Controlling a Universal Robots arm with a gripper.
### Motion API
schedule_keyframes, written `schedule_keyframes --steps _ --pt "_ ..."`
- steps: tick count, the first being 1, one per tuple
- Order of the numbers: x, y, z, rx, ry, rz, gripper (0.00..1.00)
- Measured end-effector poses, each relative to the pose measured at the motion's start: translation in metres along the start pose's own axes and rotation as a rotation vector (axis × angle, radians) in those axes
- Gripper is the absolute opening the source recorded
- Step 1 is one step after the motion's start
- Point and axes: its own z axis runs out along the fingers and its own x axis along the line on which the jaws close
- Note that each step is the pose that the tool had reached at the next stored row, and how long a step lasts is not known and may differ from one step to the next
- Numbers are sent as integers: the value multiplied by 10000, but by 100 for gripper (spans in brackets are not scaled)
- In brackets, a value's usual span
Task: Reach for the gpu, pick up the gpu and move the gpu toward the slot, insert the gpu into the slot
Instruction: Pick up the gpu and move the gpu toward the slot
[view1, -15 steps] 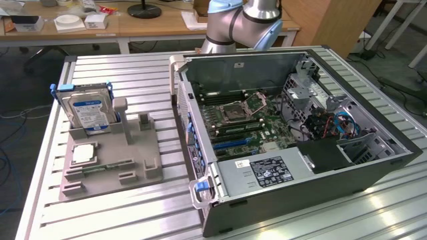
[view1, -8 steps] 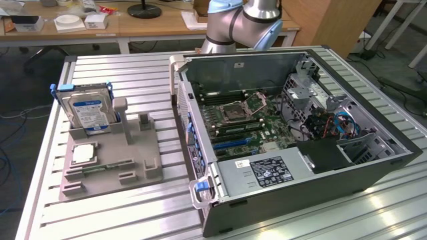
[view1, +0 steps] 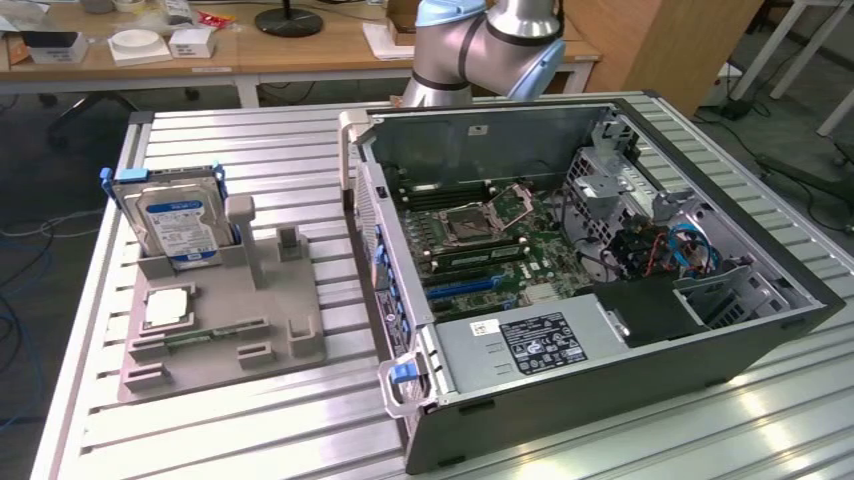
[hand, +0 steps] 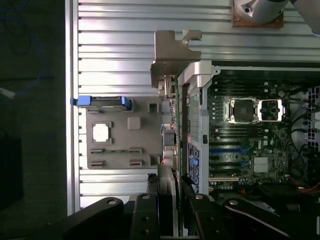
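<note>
In the wrist view my gripper (hand: 171, 202) is shut on the gpu (hand: 168, 137). The gpu is a thin dark card seen edge-on, running away from the fingers to its grey metal bracket (hand: 172, 55). The card hangs high over the rear wall of the open computer case (hand: 192, 100), between the grey fixture (hand: 125, 132) and the motherboard. The blue expansion slots (hand: 225, 150) lie on the motherboard beside the card's line, and show again as blue slots (view1: 461, 285) in the exterior view. There the arm's base (view1: 481, 45) stands behind the case (view1: 601, 400).
The grey fixture (view1: 220, 310) on the exterior view's left holds an upright silver hard drive (view1: 180, 225) with a blue label, a processor chip (view1: 171, 308) and a memory stick (view1: 220, 333). Two bare posts (view1: 243, 215) stand beside the drive. Cables (view1: 687, 250) fill the case's far side.
</note>
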Motion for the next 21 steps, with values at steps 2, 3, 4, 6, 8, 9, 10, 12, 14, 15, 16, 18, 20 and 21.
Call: schedule_keyframes --steps 2,3,4,6,8,9,10,12,14,15,16,18,20,21 --pt "1 -25 36 0 1 1 28" --pt "1 -39 52 1 2 1 28" --pt "2 -51 69 1 1 1 28" --pt "2 -68 104 3 8 1 28" --pt "5 -76 141 3 51 4 28" --pt "6 -77 156 4 84 7 28" --pt "6 -78 172 4 112 8 28" --pt "8 -81 209 4 113 10 28" --pt "8 -83 244 5 114 10 28" --pt "9 -85 262 5 115 11 28" --pt "10 -86 282 4 114 13 28" --pt "11 -88 318 3 113 15 28" --pt "12 -90 353 4 113 20 28" --pt "13 -92 371 5 114 26 28"
